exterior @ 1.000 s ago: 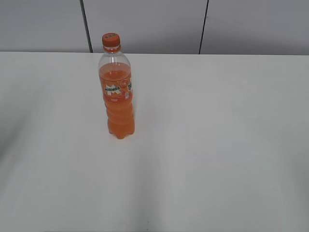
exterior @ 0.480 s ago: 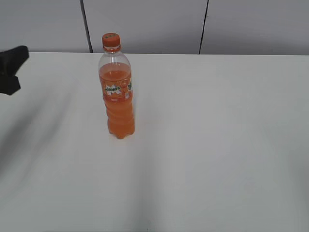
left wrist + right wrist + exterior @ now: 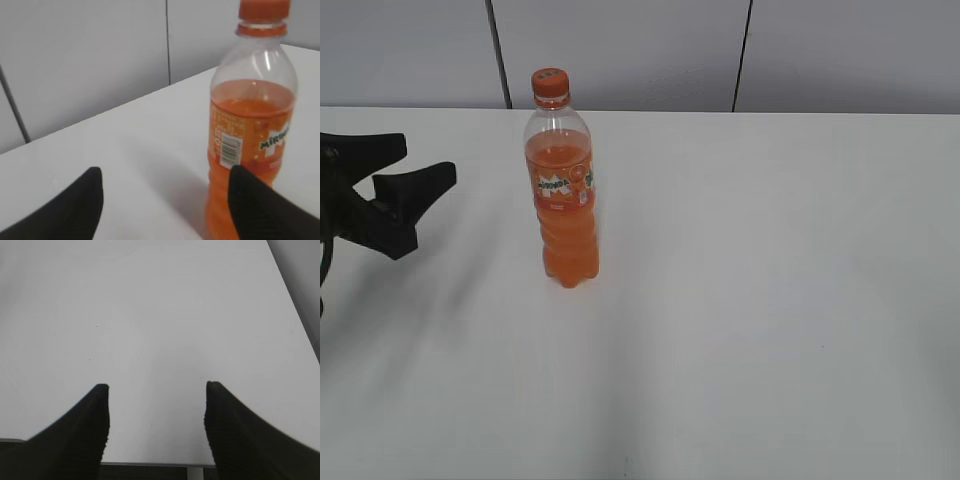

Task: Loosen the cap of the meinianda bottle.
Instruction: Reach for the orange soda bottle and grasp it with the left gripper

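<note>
The bottle [image 3: 563, 190] stands upright on the white worktop [image 3: 770, 280], its cap [image 3: 549, 84] on top. The left gripper [image 3: 415, 165] hangs to its left, jaws spread wide, holding nothing. The right gripper [image 3: 156, 386] is likewise wide open and empty over bare worktop.

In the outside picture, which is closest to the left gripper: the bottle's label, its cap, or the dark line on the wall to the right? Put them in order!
Measured from the left gripper, open at the table's left edge:
1. Label, on the middle of the bottle, just right of the gripper.
2. Cap, on top of the bottle, higher up.
3. Dark wall line, far to the right, behind the table.
</note>
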Available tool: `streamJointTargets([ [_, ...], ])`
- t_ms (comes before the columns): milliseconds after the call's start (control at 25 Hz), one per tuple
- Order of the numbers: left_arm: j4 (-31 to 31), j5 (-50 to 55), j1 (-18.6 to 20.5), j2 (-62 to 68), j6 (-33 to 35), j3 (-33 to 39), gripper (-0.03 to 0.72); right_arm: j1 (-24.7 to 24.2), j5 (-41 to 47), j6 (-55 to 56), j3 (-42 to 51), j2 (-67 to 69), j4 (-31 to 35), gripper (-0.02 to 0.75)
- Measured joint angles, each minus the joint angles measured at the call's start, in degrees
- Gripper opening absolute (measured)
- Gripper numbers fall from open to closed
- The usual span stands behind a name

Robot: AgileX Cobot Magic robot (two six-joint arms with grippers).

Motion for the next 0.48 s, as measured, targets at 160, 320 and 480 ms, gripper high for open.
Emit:
streamJointTargets([
  [160,7.14,-0.18,0.00,2.93,-1.37,-2.64,0.565,0.00,0.00,0.00,0.00,0.00,0.00,0.455],
  [320,10.50,-1.05,0.00,6.27,-3.83,-4.07,0.626,0.00,0.00,0.00,0.00,0.00,0.00,0.455],
  [480,14.81,-3.14,-0.08,10.60,-4.59,-6.35,0.631,0.00,0.00,0.00,0.00,0.00,0.00,0.455],
])
